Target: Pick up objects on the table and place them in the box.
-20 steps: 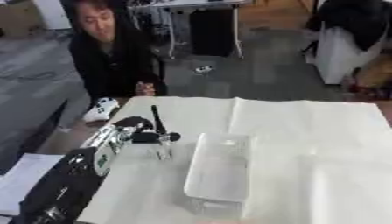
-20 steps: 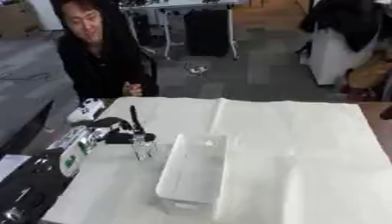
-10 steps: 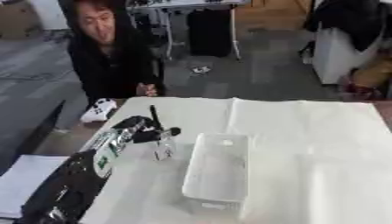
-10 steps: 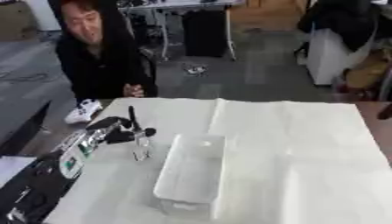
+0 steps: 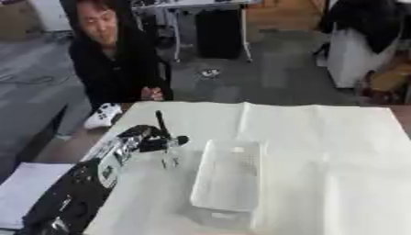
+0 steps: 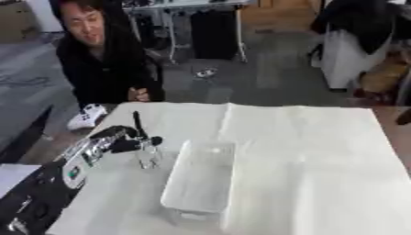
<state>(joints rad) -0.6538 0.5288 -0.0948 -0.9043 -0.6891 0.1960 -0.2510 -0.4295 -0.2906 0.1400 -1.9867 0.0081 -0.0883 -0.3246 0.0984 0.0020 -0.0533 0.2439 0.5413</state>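
The box lies just right of the left hand, which hangs above the cloth-covered table with a small pale object dangling beneath; whether its fingers pinch that object cannot be told. A short rightward carry would clear the box's near wall. Open cloth lies right; the table's left edge is close.
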